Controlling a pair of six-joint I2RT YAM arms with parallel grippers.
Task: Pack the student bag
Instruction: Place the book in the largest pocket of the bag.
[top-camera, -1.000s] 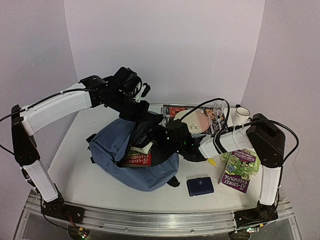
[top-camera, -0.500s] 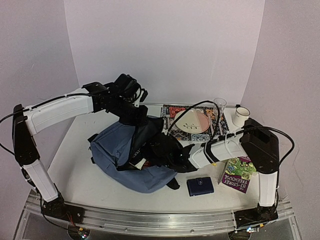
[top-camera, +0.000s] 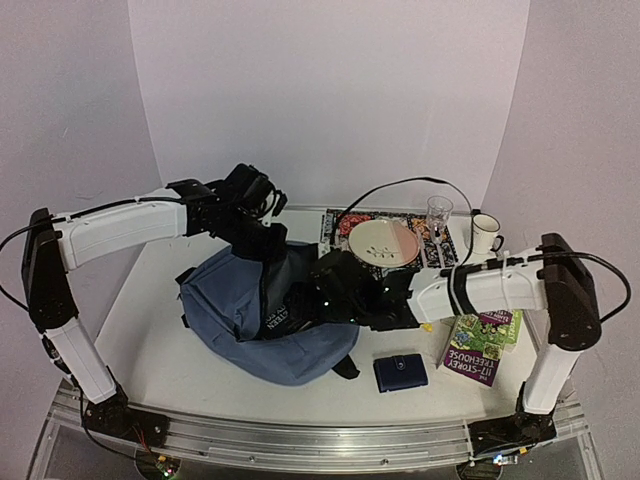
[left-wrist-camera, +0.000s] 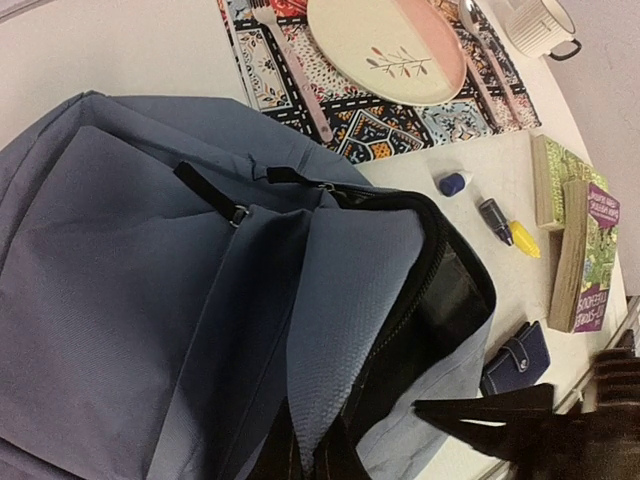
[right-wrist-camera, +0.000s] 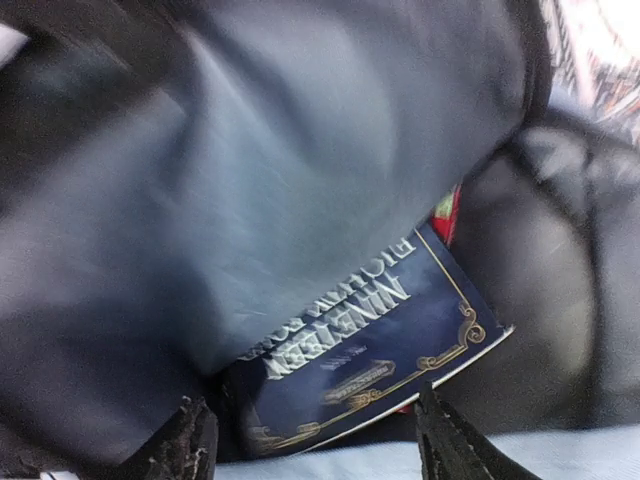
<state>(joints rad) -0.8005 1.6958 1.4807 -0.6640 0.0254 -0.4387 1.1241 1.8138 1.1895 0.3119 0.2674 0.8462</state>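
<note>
The student bag (top-camera: 225, 300) lies on its side mid-table, slate blue with black zip trim, its mouth facing right. My left gripper (top-camera: 268, 243) is shut on the bag's upper flap and holds it raised; in the left wrist view the jaws (left-wrist-camera: 310, 462) pinch the blue fabric (left-wrist-camera: 120, 260). My right gripper (top-camera: 318, 300) is at the bag's mouth. In the right wrist view its fingers stand open (right-wrist-camera: 315, 445), apart from a navy book (right-wrist-camera: 370, 340) with gold trim that lies inside the bag under the flap (right-wrist-camera: 300, 150). A red edge of another book (right-wrist-camera: 445, 212) shows behind it.
A dark navy wallet (top-camera: 400, 372) lies in front of the bag. Green-and-purple books (top-camera: 478, 340) sit at the right. A patterned placemat (top-camera: 340, 222) at the back carries a plate (top-camera: 385, 241). A glass (top-camera: 438, 212) and a mug (top-camera: 485, 233) stand beside it. Small markers (left-wrist-camera: 505, 225) lie by the books.
My right arm pushed left into the bag's mouth with the navy book, then its jaws opened and let go of it. The left gripper kept holding the flap up.
</note>
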